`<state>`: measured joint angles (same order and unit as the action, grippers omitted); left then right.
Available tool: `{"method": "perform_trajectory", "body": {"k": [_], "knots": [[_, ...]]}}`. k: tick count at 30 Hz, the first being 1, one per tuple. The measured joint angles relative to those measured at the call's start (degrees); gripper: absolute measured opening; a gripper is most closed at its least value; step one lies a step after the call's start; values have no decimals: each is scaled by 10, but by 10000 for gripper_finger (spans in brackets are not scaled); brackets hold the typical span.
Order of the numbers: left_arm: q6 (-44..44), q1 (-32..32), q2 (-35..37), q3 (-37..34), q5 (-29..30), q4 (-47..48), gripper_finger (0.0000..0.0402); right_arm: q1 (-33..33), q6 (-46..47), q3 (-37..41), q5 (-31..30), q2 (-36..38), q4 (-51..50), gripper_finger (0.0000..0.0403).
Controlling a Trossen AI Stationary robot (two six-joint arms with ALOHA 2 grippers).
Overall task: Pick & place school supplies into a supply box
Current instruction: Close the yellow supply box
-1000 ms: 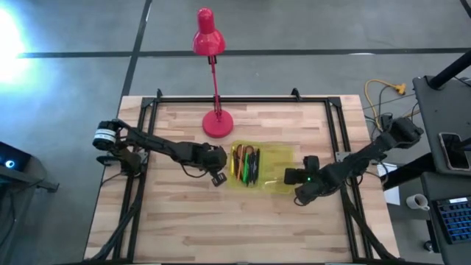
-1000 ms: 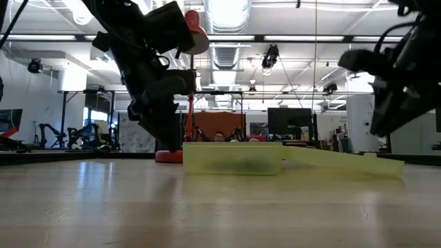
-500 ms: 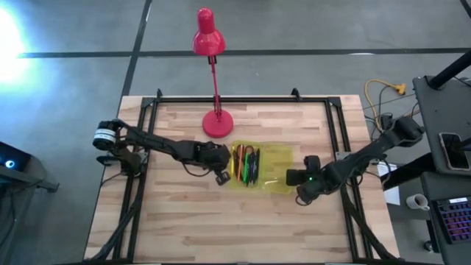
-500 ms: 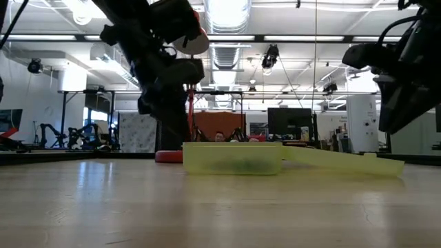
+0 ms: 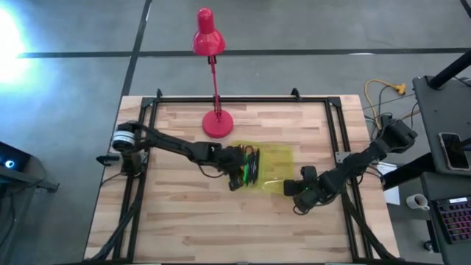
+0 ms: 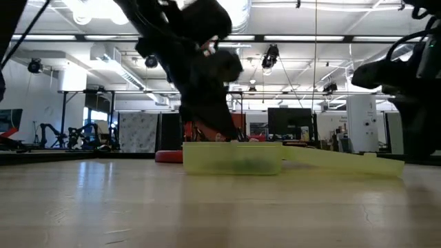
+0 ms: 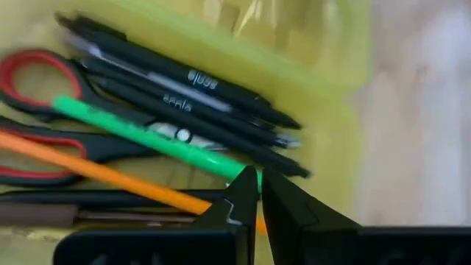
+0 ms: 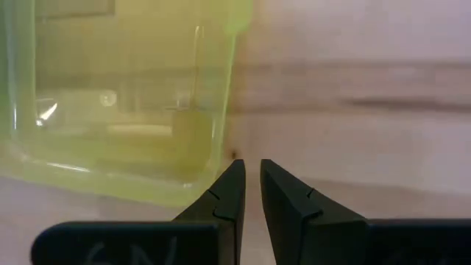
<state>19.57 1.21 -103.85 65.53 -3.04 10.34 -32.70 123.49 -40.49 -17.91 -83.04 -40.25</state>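
Observation:
The supply box (image 5: 274, 156) is translucent yellow-green and lies open mid-table, its lid (image 6: 344, 162) flat toward the right. Inside lie red-handled scissors (image 7: 29, 73), a green marker (image 7: 147, 136), black pens (image 7: 184, 81) and an orange pencil (image 7: 96, 173). My left gripper (image 7: 259, 180) is shut and slants down over these supplies at the box's left part (image 5: 237, 177). My right gripper (image 8: 252, 173) is shut with nothing in it. It points down at bare wood just off the lid's near right corner (image 8: 213, 147), and the high view shows it there too (image 5: 294, 197). My left gripper has its shut fingertips (image 7: 246, 184) right at the marker's tip end (image 7: 228, 168) and the orange pencil. It slants down from the table's left. I cannot tell whether the fingertips touch either one or stand just above them.
A red desk lamp (image 5: 217, 121) stands just behind the box's left end, its head reaching past the far edge. Black frame rails (image 5: 335, 132) run along the left, right and far edges. Bare wood lies along the near side.
My left gripper has moved toward the table's right, from beside the box's left end to over the supplies inside it, and has tipped. My right gripper has sunk a little and shifted toward the near edge beside the lid. The box has stayed put.

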Motion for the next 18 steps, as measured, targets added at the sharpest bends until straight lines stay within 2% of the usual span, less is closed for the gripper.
{"method": "perform_trajectory", "body": {"k": [7,18], "knots": [[-10,-1,-74,48,-5,11,6,-22,31,0,0,-28,25,38],[-15,-1,-93,66,-7,39,6,-19,34,14,-27,-65,21,38]]}}
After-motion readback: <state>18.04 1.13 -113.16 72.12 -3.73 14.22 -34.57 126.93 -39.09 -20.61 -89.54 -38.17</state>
